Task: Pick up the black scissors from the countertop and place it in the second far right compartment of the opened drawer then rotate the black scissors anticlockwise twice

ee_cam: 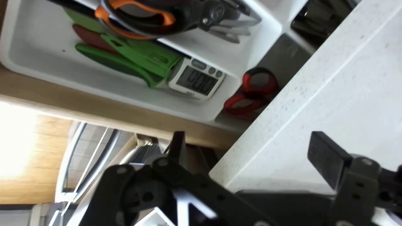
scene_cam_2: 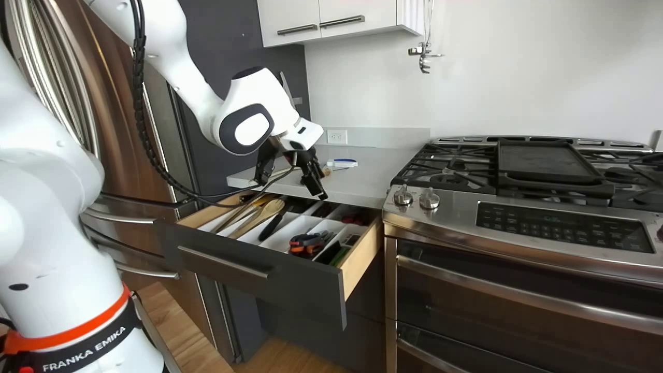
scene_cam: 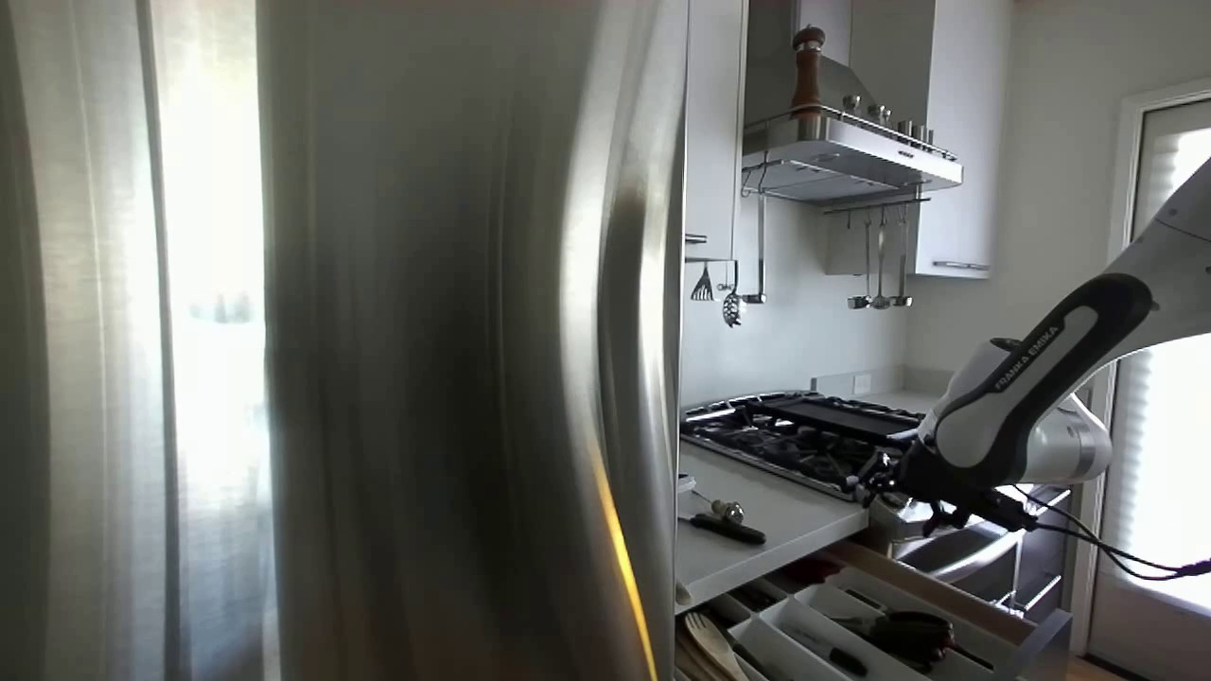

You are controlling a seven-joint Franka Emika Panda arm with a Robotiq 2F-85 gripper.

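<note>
Black scissors with orange-lined handles (ee_cam: 169, 18) lie in a white slot of the opened drawer (ee_cam: 94, 106), second from the right in an exterior view (scene_cam_2: 308, 242). They also show dark in an exterior view (scene_cam: 908, 632). My gripper (ee_cam: 248, 144) is open, with nothing between its fingers. In the wrist view it is apart from the scissors, over the front edge of the pale countertop (ee_cam: 345, 94). In the exterior views the gripper (scene_cam_2: 292, 184) (scene_cam: 903, 506) hangs above the drawer's rear part and the countertop edge (scene_cam_2: 357, 191).
Red-handled scissors (ee_cam: 251, 91) lie at the drawer's back. A white timer (ee_cam: 197, 80) and green tools (ee_cam: 135, 56) share the rightmost slot. Wooden utensils (scene_cam_2: 261, 215) lie at left. A black-handled tool (scene_cam: 728, 528) lies on the countertop. The gas hob (scene_cam_2: 456, 171) stands alongside.
</note>
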